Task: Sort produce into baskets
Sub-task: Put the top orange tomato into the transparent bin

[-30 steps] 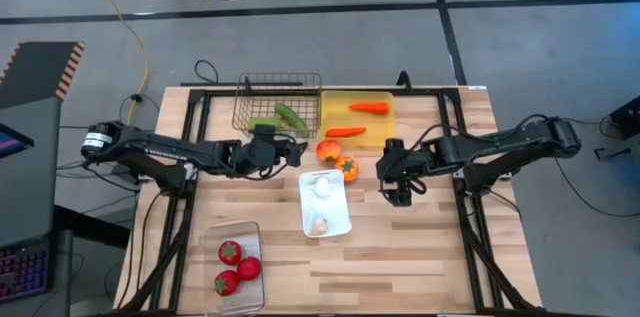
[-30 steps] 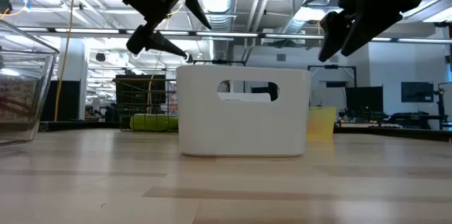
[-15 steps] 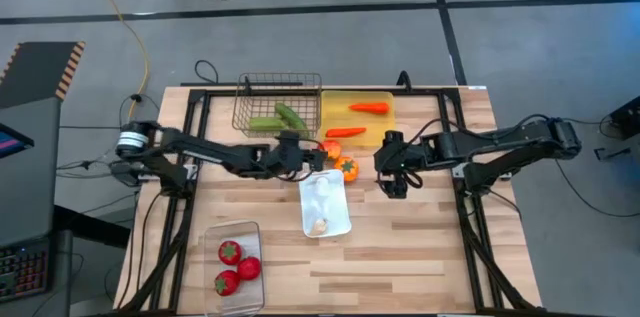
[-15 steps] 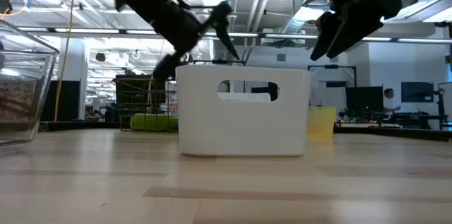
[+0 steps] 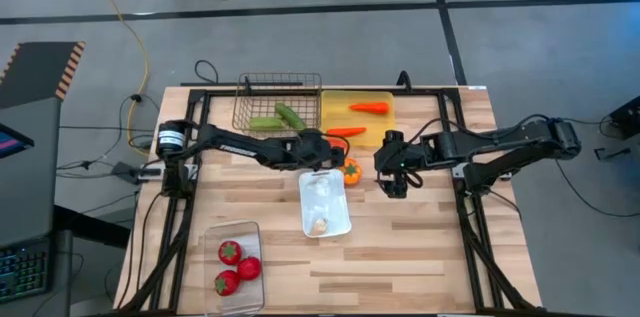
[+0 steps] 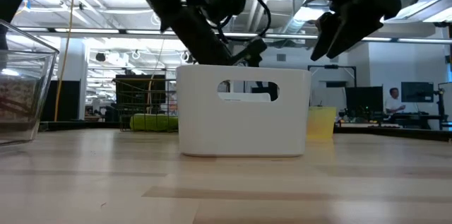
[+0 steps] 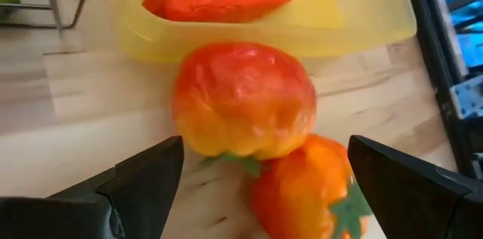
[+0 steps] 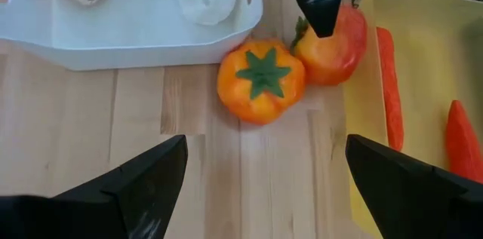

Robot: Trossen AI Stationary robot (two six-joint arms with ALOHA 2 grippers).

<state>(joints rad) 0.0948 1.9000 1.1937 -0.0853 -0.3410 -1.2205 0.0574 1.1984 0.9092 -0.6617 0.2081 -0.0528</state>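
Within the last second the left gripper has reached across to straddle, jaws wide and empty, the peppers on the table beside the yellow tray, readying a grasp, while the open right gripper hovers nearby.

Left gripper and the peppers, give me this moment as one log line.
left gripper: open, astride nearer pepper | second pepper: touching it | right gripper: open, hovering nearby
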